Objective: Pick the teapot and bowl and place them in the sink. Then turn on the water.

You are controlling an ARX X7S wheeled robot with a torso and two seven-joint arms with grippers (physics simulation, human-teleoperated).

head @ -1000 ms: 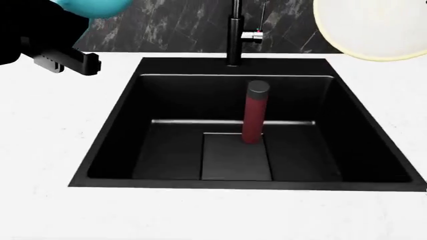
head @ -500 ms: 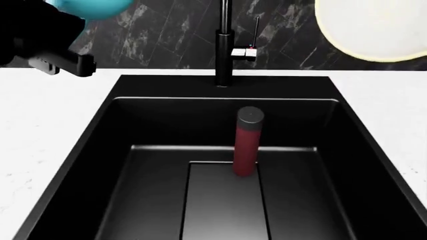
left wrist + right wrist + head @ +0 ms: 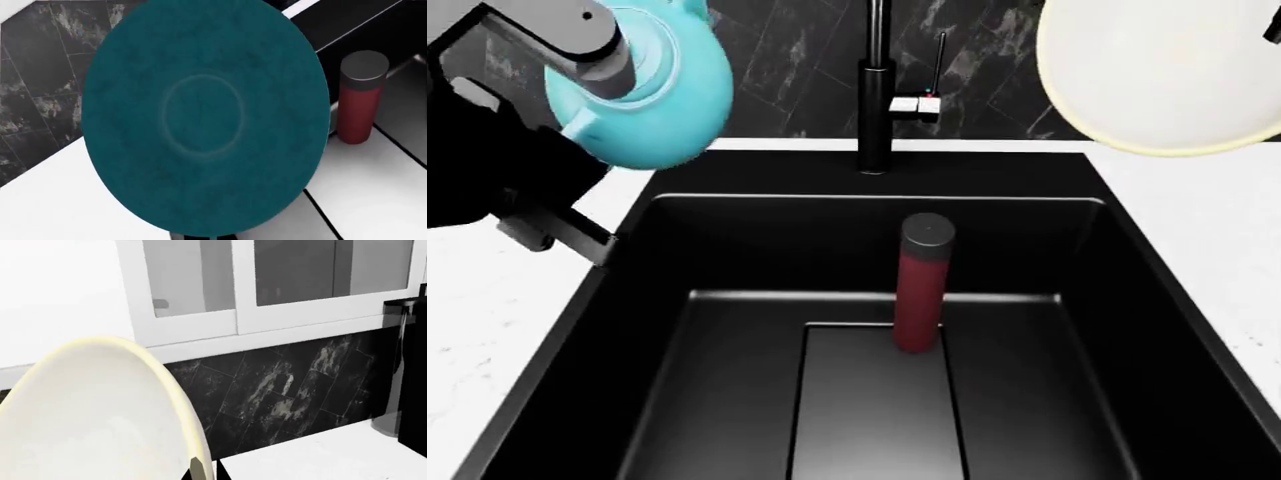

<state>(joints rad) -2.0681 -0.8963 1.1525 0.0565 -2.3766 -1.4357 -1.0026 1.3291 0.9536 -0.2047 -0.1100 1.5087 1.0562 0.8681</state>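
The turquoise teapot hangs above the back left corner of the black sink, with my left gripper shut on it. In the left wrist view the teapot's round underside fills the frame and hides the fingers. The cream bowl is held tilted in the air above the sink's back right corner. My right gripper is shut on the rim of the bowl, one finger on each side of the wall. No water stream shows below the faucet.
A dark red cylinder with a black cap stands upright in the middle of the basin floor. White counter lies on both sides of the sink. Dark marble tiles and a window are behind it.
The head view closed in on the sink, then held. My left arm brought the teapot down and right, over the sink's left rim. The bowl shifted slightly left and lower.
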